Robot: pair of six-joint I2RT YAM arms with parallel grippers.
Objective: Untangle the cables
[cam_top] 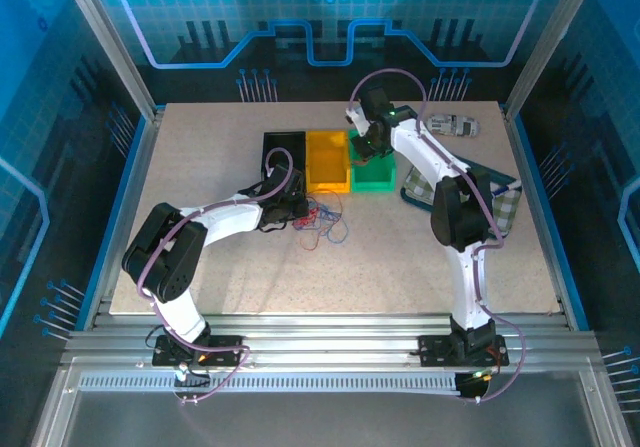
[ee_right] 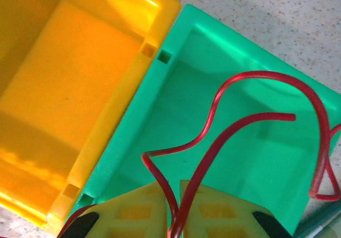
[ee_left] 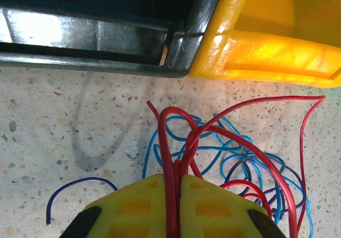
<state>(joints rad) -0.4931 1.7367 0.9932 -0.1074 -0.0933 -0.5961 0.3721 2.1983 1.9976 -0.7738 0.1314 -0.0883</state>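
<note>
Grips red strands of cables (ee_left: 234,158) w/ L gripper (ee_left: 177,182), clump on table (ee_left: 53,142) nr black bin (ee_left: 106,41) & yellow bin (ee_left: 266,51); has another red wire (ee_right: 234,126) between R gripper (ee_right: 176,187) jaws, part open, not yet gripped, over green bin (ee_right: 277,169).

Tabletop (ee_left: 48,115): pale, speckled, stone-like surface, matt. Black bin (ee_left: 90,38): plastic, high gloss, strong reflections. Yellow bin (ee_right: 69,83) and green bin (ee_right: 250,158): smooth moulded plastic, semi-gloss. Cables (ee_left: 234,153): smooth, shiny plastic insulation. Left gripper (ee_left: 176,182) fingers (ee_left: 133,208): matt yellow plastic with shallow square recesses. Near-edge rails (cam_top: 320,342): bare brushed metal.
</note>
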